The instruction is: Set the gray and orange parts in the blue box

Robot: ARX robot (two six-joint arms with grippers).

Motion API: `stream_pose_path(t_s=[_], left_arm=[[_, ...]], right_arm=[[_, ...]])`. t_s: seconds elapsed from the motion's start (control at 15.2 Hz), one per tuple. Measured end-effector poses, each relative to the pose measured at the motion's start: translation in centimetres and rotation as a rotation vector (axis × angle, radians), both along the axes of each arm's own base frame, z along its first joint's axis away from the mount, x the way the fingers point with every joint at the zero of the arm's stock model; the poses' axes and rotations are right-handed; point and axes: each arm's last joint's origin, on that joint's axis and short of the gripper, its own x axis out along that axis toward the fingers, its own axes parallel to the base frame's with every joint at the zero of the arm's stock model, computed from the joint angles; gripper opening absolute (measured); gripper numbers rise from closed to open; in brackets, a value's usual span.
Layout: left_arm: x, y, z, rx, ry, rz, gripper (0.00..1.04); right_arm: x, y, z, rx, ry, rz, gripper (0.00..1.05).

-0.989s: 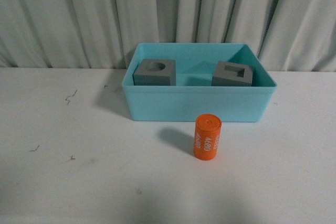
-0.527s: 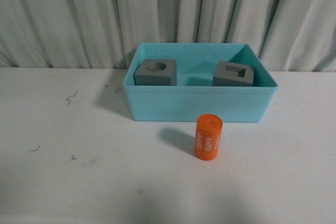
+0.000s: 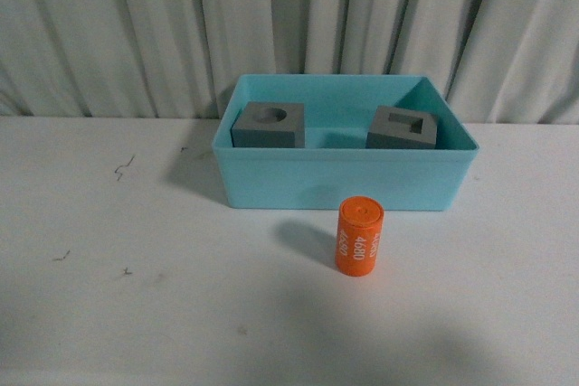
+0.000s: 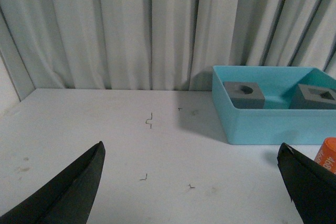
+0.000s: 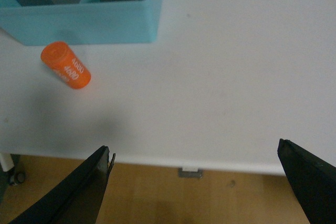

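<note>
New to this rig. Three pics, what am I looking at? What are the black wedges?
A two-armed robot faces a table. The front picture comes from a camera on its body; no arm shows. The other two come from wrist cameras: the black wedges are the fingers of the left gripper and right gripper, both open, holding nothing. On the table stands a blue box holding a gray cube with a round hole and a gray cube with a rectangular hole. An orange cylinder marked 4680 stands upright in front of the box, outside it.

I saw my left gripper [image 4: 191,148] spread wide over the white desk [image 4: 105,124], blue box [image 4: 262,129] held round-holed cube [image 4: 244,94] and rectangular-holed cube [image 4: 314,98], orange cylinder [image 4: 328,157] sat just outside it.
</note>
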Motion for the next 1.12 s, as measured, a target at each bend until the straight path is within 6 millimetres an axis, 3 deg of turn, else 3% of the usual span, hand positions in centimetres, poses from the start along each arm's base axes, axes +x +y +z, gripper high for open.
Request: stream_pose_path(t_s=[0.07, 0.13, 0.4, 0.59, 0.66, 1.12], left_arm=[[0.0, 0.0, 0.0, 0.000, 0.000, 0.000, 0.97], [0.0, 0.0, 0.0, 0.000, 0.000, 0.000, 0.98], [0.0, 0.0, 0.0, 0.000, 0.000, 0.000, 0.98], [0.0, 0.0, 0.0, 0.000, 0.000, 0.000, 0.98], [0.0, 0.0, 0.0, 0.000, 0.000, 0.000, 0.98], [0.0, 0.0, 0.0, 0.000, 0.000, 0.000, 0.98]], right_arm=[[1.4, -0.7, 0.5, -0.018, 0.006, 0.048, 0.98], [6.7, -0.9, 0.2, -0.060, 0.076, 0.331, 0.98], [12.4, 2.9, -0.7, -0.117, 0.093, 0.623, 0.98], [15.0, 6.4, -2.3, -0.151, 0.107, 0.734, 0.98], [16.8, 8.4, -3.2, -0.190, 0.092, 0.759, 0.98], [19.9, 13.0, -6.7, -0.206, 0.126, 0.777, 0.98]])
